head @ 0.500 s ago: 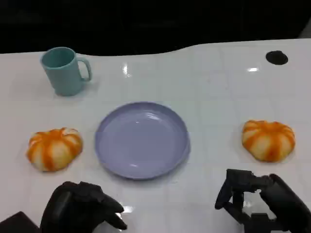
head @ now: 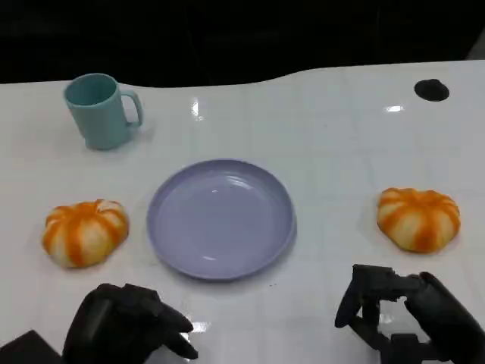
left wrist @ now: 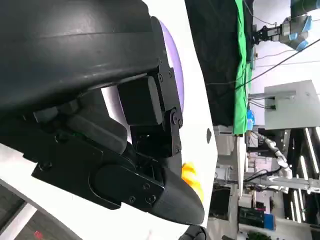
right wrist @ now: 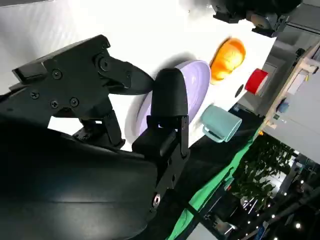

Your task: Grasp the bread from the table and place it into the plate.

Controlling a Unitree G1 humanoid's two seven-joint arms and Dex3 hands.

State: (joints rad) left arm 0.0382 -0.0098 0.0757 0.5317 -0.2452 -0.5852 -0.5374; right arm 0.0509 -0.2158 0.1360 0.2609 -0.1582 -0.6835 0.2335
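Two bread rolls, left [head: 85, 232] and right [head: 419, 218], are seen flanking the empty plate [head: 220, 218]. Left hand [head: 129, 324] is curled in on nothing; right hand [head: 402, 312] is shut too, empty.

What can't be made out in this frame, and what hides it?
- Left hand, head view: cut by the lower edge; its underside is hidden.
- Right hand, head view: partly cut by the lower edge.
- Plate, left wrist view: mostly behind the hand's black shell.
- Bread, left wrist view: just an orange sliver past the fingers.
- Dark spot on the table: too small to identify.
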